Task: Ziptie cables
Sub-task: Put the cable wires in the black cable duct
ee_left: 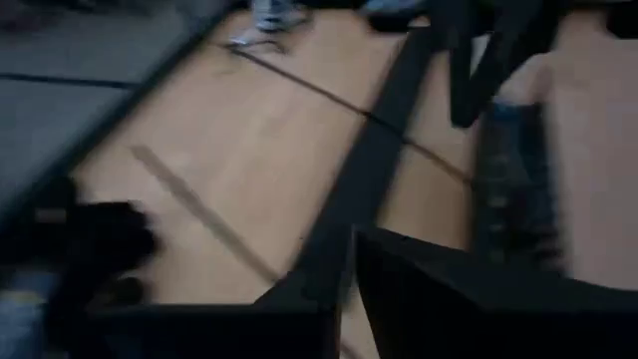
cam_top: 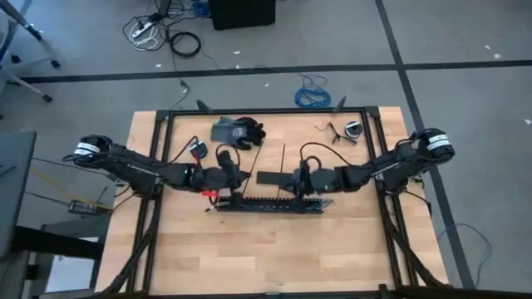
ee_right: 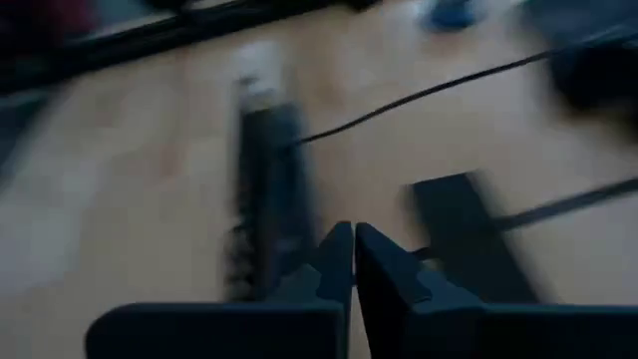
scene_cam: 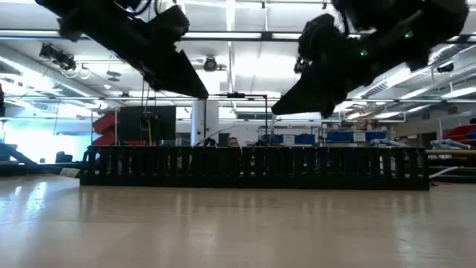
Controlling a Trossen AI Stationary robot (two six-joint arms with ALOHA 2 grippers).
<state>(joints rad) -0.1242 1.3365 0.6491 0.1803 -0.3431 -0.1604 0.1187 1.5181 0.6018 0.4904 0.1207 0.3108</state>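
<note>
At table centre, both arms reach in from the sides and meet just behind the black comb rail (cam_top: pixel 270 204) – left gripper (cam_top: pixel 235 179) and right gripper (cam_top: pixel 288 179) are near each other, hanging above the wood rather than resting on it, going by the low view.

Cables (cam_top: pixel 251 164): 2 thin dark strands lie on the table behind the rail, running away from it toward the gloves (cam_top: pixel 238 131). They are too fine to tell wire from tie. One such strand also crosses the right wrist view (ee_right: pixel 429 92), well clear of that arm's fingers.

Right jaws: clenched tip to tip, nothing visible between them. A flat black piece (ee_right: pixel 461 231) lies just beside them on the table. Left jaws: cannot tell, as the wrist view is smeared. A long dark strip (ee_left: pixel 369 170) runs up toward the left fingers, but whether it is gripped is unclear.

Step, as I judge it: early – gathering or picking up, no bundle formed, no tie looped.

Next move likely calls for:
- right jaws to open before any pick
- a low, precise pinch on a floppy strand lying flat
- the other arm steadying the strand against the rail
</note>
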